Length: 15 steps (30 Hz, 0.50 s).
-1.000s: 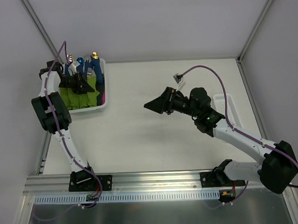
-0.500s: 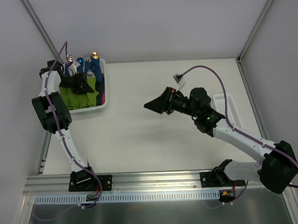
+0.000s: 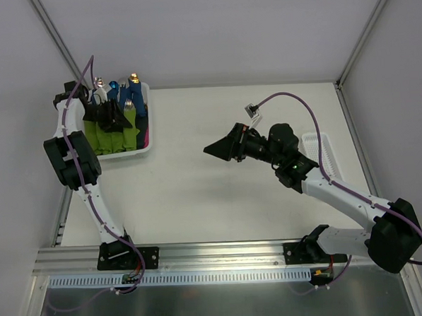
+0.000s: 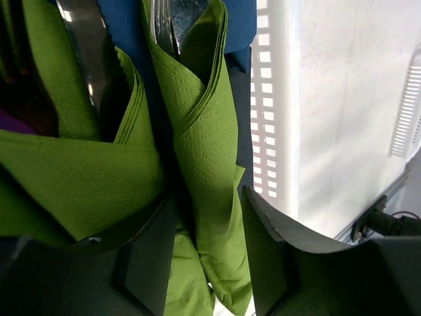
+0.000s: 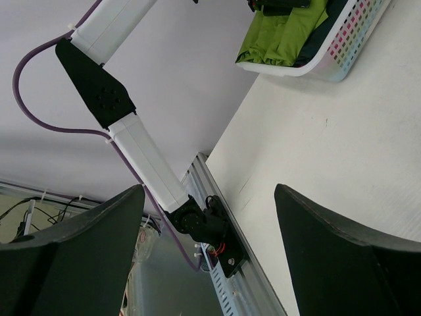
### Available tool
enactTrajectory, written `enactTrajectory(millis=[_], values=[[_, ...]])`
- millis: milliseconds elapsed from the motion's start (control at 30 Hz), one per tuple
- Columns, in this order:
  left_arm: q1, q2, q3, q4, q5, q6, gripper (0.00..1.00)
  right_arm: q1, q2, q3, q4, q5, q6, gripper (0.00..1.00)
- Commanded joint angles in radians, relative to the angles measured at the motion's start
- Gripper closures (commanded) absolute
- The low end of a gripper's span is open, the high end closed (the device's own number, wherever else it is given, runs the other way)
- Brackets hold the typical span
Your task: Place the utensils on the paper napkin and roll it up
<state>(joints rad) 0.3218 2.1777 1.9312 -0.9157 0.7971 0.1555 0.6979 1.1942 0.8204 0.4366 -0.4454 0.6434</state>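
Widening since a moment ago, left gripper (image 4: 209, 196) straddles a rolled napkin (image 4: 197, 118) (utensils (image 4: 170, 20) tucked inside) in the basket (image 4: 266, 118), jaws loose; right gripper (image 5: 209, 187) gapes empty above white table (image 3: 220, 200), pale walls (image 3: 211, 30) around.

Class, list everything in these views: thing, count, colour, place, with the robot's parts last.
Basket: one, white, table's far-left corner.
Napkin rolls: several, lime green, in the basket.
Cutlery: count unclear, silver heads, inside the rolls.
Blue bundles: at least two, blue, basket's back.
Tray: one, white, table's right edge.
Left arm: one, white and black, jaws apart astride a green roll.
Right arm: one, white and black, jaws wide and empty above mid-table.
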Motion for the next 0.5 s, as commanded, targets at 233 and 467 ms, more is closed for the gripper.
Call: enactTrajectory(millis=[233,467], values=[[0.008,-0.131,0.032,0.055,-0.159,0.033,0.55,-0.005,-0.022,0.008,0.034,-0.013,-0.001,0.16],[0.008,-0.272,-0.028,0.12,-0.128,0.03,0.6,-0.005,-0.031,-0.003,0.025,-0.013,-0.01,0.15]])
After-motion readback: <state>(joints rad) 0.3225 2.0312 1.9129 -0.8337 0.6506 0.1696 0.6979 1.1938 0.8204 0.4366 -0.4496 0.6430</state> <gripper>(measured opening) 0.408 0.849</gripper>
